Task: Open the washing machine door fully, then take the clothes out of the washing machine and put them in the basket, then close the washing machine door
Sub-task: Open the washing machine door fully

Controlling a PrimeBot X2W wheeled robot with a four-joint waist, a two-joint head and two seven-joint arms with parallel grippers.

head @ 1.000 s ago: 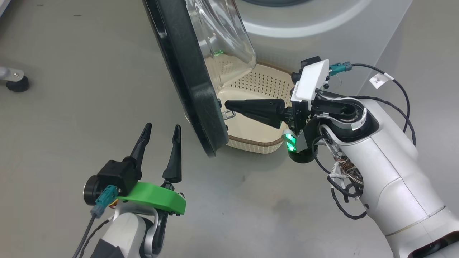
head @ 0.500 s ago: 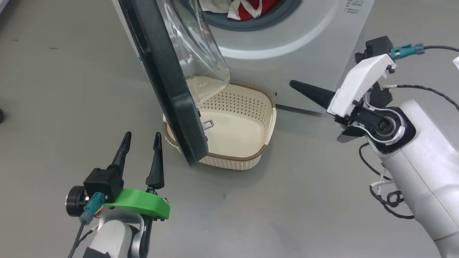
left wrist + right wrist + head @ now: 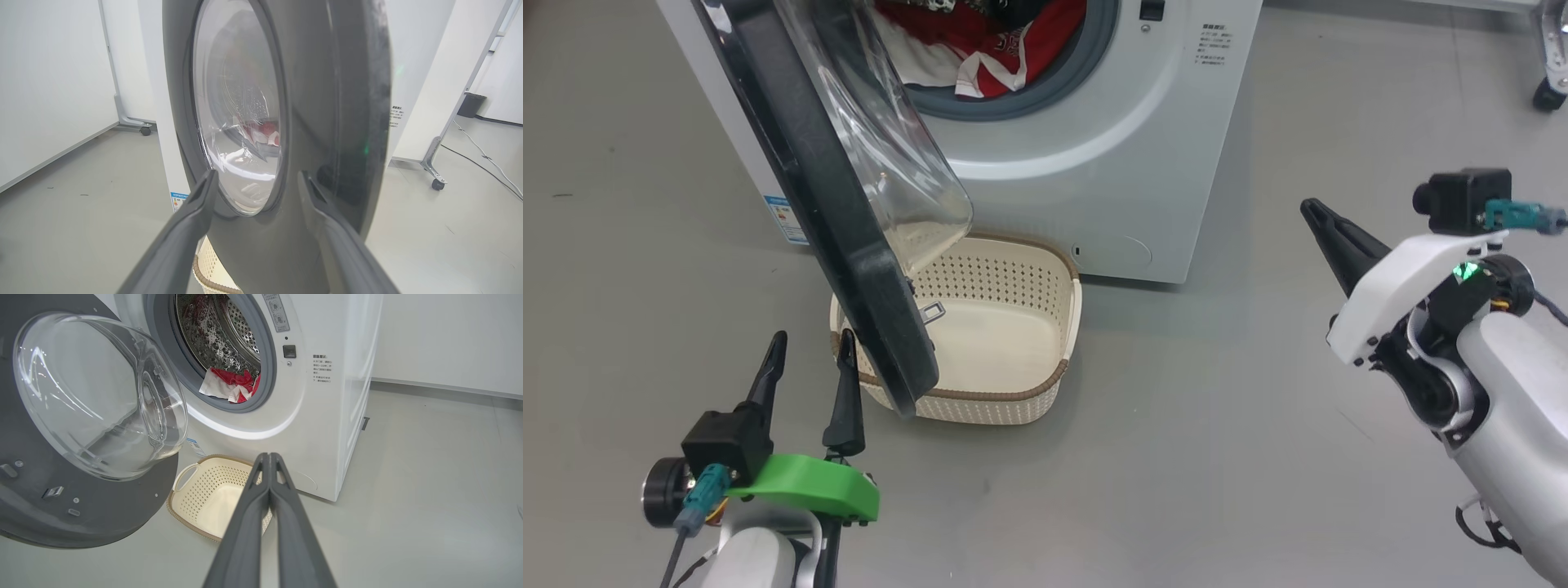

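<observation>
At the lower left of the head view, the left gripper points up the picture with its two dark fingers spread apart and nothing between them. Its inner finger stands just beside the lower edge of the washing machine door; whether they touch cannot be told. In the left wrist view the same gripper faces the door's glossy outer side from close by.

At the right, well apart from the machine, the right gripper hangs over the grey floor. The right wrist view shows its fingers pressed together, holding nothing.

Beyond the left gripper, the door stands partly open, edge-on to the head camera, its glass bowl bulging over the left part of the basket. The basket sits on the floor just before the washing machine.

Farther back, the clothes lie inside the drum, red and white fabric draped over the grey ring at the washing machine's opening, as the right wrist view shows the clothes too.
</observation>
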